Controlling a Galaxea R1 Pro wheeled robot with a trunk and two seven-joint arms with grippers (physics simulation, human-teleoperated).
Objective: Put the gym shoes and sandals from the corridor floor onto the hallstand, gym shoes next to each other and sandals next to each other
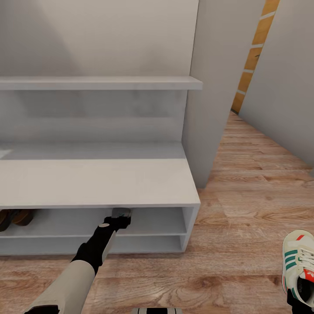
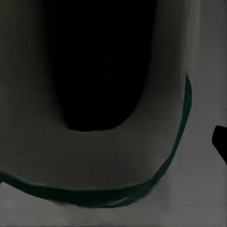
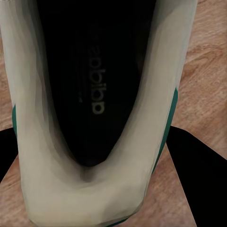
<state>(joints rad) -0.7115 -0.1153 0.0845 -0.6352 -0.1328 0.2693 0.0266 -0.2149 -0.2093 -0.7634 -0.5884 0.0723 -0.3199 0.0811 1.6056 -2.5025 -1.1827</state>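
In a plank-floored corridor (image 1: 253,183), grey hallstand (image 1: 96,179), each arm's jaws clamped on a gym shoe (image 1: 298,261).

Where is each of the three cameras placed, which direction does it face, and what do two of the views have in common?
Head view: from the robot's head, facing forward and down at the light grey hallstand; the left arm reaches into its upper shelf slot.
Left wrist view: near the left gripper, looking into a dim off-white shoe opening.
Right wrist view: near the right gripper, looking into the off-white gym shoe with green stripes, dark gripper parts beside it.
Shared: that sneaker also appears in the head view, over the wood-grain plank floor.
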